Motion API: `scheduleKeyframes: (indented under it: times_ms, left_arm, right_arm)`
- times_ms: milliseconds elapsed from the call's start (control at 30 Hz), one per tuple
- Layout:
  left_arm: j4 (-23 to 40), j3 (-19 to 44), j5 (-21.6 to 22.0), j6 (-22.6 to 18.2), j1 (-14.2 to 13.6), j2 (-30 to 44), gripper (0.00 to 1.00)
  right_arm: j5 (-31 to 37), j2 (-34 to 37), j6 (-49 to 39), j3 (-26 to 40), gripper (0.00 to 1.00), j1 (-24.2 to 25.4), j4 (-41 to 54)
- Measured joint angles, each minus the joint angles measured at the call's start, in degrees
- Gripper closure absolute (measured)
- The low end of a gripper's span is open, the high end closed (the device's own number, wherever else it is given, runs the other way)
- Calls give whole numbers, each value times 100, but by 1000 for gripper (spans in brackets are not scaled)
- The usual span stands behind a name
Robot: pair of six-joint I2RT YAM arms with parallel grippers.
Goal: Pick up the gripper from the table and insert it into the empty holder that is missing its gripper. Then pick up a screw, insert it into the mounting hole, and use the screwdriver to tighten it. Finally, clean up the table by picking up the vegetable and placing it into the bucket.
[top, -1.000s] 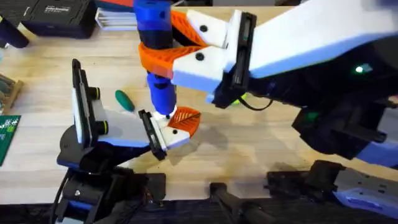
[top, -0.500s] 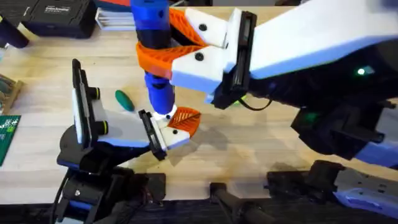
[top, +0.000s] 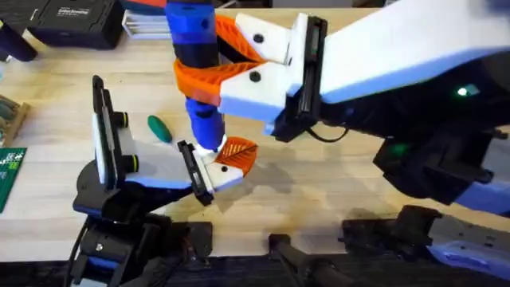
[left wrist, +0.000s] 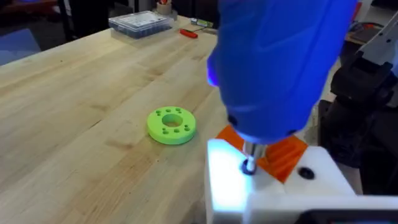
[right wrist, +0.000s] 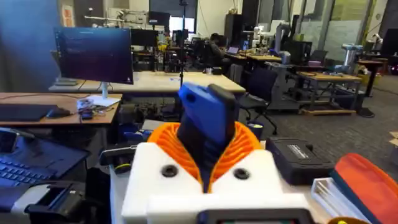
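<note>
Right gripper: the right gripper point(top: 209, 70), white blocks with orange ribbed pads, is clamped around the bright blue pen-shaped electric screwdriver point(top: 199, 72), holding it upright over the table's middle.
Screwdriver bit: in the left wrist view the thin metal bit point(left wrist: 249, 163) points straight down onto the cream-white plastic jaw block point(left wrist: 273, 193), lit by the tool's pale glow.
Holder: that cream-white block sits at the end of the black arm with the pale-blue panel point(top: 139, 171), and the small orange ribbed plastic wedge point(top: 237, 153) is seated on it, right beside the bit.
Left gripper: I cannot tell whether its fingers are spread or closed.
Vegetable: the small dark-green smooth oval toy vegetable point(top: 159, 127) lies on the light wooden table point(top: 319, 191), just left of the screwdriver.
Also on the table: a flat bright-green round disc with holes point(left wrist: 171, 126).
</note>
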State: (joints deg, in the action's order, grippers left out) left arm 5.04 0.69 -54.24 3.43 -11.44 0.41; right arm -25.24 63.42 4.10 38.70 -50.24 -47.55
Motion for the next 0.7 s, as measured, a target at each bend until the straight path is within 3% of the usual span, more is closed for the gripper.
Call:
scheduleKeyframes:
  times_ms: [700]
  left_arm:
    - [0, 0, 2, 1, 0, -1, 987]
  right_arm:
    - [-14, -120, -138, 0, 972, 0, 181]
